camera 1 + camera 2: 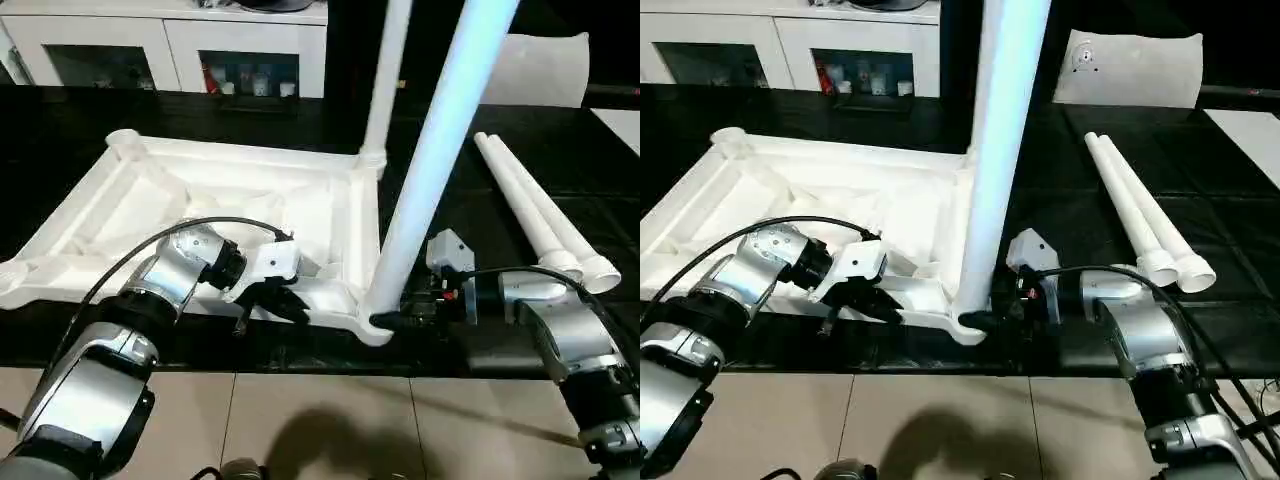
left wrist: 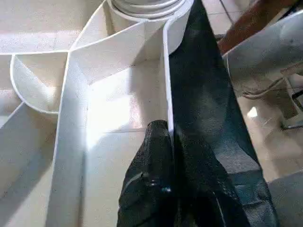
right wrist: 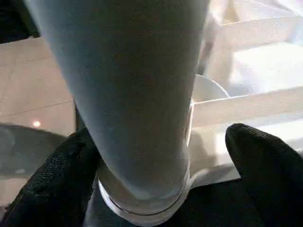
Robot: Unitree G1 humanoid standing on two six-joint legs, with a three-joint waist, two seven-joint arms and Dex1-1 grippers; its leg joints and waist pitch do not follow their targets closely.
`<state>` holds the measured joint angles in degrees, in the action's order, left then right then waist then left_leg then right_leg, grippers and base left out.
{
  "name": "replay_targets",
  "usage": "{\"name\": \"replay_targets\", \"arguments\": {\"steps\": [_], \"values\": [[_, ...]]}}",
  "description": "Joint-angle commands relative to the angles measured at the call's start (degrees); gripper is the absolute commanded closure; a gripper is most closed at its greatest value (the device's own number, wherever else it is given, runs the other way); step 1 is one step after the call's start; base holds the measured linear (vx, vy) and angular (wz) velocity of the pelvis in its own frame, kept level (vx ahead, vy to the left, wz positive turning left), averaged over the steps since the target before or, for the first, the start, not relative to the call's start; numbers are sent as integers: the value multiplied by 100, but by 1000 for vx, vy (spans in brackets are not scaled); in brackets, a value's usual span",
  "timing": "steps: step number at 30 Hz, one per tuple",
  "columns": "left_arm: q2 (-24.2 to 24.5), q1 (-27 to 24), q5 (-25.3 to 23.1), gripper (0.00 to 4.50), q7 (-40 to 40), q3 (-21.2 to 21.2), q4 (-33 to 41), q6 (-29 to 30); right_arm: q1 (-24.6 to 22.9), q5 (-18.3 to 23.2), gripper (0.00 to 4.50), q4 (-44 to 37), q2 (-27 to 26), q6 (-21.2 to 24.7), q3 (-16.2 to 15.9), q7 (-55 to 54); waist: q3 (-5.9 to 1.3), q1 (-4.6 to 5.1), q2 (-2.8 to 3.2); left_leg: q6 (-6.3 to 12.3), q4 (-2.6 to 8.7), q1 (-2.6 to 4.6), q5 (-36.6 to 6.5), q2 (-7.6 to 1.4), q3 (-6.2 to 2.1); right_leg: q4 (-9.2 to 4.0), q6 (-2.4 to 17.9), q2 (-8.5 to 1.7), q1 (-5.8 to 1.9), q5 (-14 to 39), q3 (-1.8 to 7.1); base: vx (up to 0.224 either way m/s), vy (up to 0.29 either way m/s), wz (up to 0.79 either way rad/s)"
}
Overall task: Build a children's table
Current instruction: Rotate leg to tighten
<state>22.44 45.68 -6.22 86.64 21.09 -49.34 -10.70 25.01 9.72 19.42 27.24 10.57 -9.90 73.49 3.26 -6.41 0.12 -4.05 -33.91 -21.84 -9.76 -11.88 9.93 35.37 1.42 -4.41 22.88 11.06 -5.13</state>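
Note:
The white tabletop (image 1: 200,190) lies upside down on a black mat, ribbed side up. One white leg (image 1: 385,80) stands in its far right corner socket. A second leg (image 1: 430,170) stands in the near right socket (image 1: 372,322). My left gripper (image 1: 275,300) is shut on the tabletop's thin near rim wall (image 2: 166,80), just left of that socket. My right gripper (image 3: 158,137) straddles the base of the near leg (image 3: 137,94), open; one finger (image 3: 61,165) touches the leg, the other finger (image 3: 265,165) stands apart from it. Two more legs (image 1: 530,210) lie side by side on the mat at the right.
A flat white bag (image 1: 545,68) lies at the back right. White cabinets (image 1: 170,40) line the back. The black mat (image 1: 440,130) ends just before the tiled floor (image 1: 320,420) near me. A black cable (image 1: 150,250) loops over my left wrist.

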Motion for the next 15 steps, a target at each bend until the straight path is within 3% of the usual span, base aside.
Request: {"name": "replay_targets", "arguments": {"steps": [1,3,4,15], "values": [[-60,189,-54,450,334,166,23,-226,104,72,41,75,70,-30,-108,183,-402,23,-50,505,338,106,-793,-185,-1,-362,1391,-415,-330,392,311,0,0,0],[-83,215,-68,450,365,159,-25,-270,121,72,44,94,76,-44,-168,304,-406,14,-46,527,339,108,-756,-192,-6,-348,1405,-417,-329,322,308,0,0,0],[-86,219,-71,450,369,158,-33,-277,123,71,70,97,76,-44,-178,322,-405,12,-49,542,335,104,-738,-186,-5,-347,1412,-415,-329,302,304,0,0,0],[-129,332,-113,450,340,149,-373,-517,213,58,157,261,77,-169,-313,577,-394,11,-50,509,342,106,-835,-187,-8,-370,1393,-420,-323,483,294,0,0,0]]}}
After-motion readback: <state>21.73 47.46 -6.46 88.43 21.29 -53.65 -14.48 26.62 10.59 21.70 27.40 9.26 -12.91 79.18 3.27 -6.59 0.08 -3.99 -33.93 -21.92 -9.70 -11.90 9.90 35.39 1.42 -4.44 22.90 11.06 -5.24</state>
